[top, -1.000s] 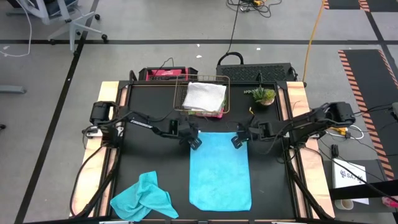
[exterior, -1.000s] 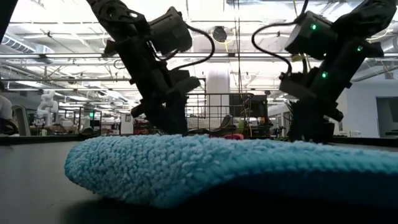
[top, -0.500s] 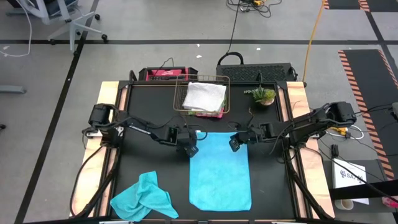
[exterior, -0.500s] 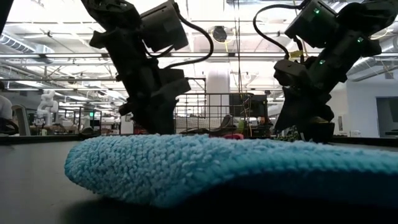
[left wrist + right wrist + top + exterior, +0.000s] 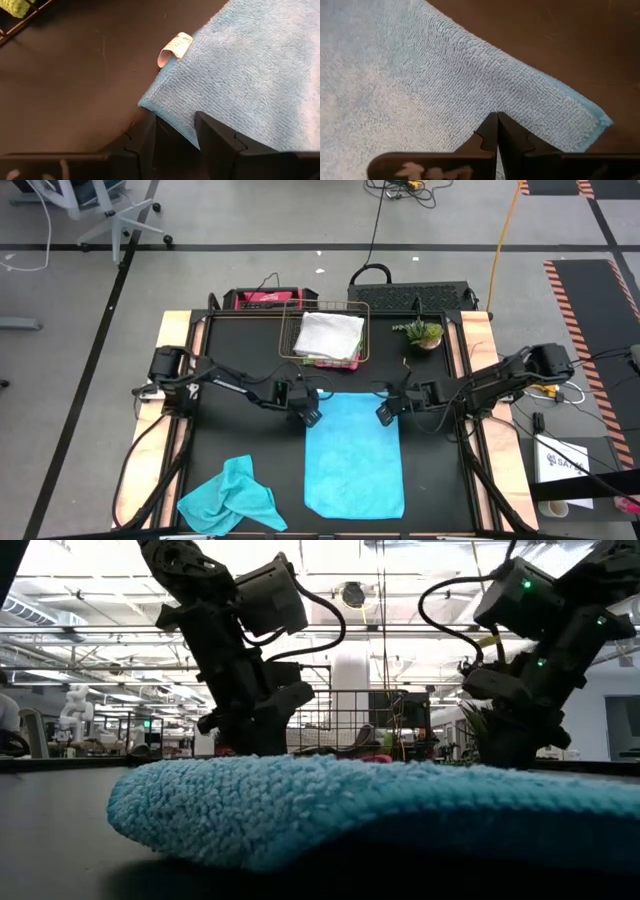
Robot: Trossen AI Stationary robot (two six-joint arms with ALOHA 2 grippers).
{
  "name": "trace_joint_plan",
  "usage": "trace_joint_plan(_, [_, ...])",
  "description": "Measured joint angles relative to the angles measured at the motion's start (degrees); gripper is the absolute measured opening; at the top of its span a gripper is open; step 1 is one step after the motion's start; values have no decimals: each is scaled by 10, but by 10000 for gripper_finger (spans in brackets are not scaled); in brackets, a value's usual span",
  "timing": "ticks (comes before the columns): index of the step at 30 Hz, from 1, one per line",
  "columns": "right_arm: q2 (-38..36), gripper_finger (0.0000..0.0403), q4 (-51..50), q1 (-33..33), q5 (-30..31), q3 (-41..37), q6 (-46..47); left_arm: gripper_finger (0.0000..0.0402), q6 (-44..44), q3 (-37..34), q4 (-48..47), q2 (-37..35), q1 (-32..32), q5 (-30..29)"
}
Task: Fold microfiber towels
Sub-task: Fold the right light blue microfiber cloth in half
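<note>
Blue towel (image 5: 354, 452) lies flat mid-counter (image 5: 240, 450), far corners ready for a fold. Left end effector (image 5: 175, 134) parted, straddling one corner, not yet gripping. Right end effector (image 5: 497, 131) clenched, empty, tips over the other corner.

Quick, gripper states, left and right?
Left gripper: open, fingers straddling the flat blue towel's corner.
Right gripper: shut, over the towel's other far corner, apparently holding nothing.

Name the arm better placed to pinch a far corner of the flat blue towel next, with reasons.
Left. The left hand has its fingers apart, straddling the flat blue towel's corner beside the white tag. The right hand is shut, over the cloth inside its corner, and must open first.
</note>
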Motion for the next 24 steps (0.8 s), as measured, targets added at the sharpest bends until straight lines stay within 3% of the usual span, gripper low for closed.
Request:
trace_joint_plan(7, [-1,0,35,0,3,-27,21,143,2,1,2,9,0,-7])
trace_joint_plan(16, [2,0,59,-2,72,-29,-34,143,22,1,3,8,21,-10])
trace_joint_plan(24, [2,0,59,-21,73,-29,-63,143,44,0,3,10,50,-22])
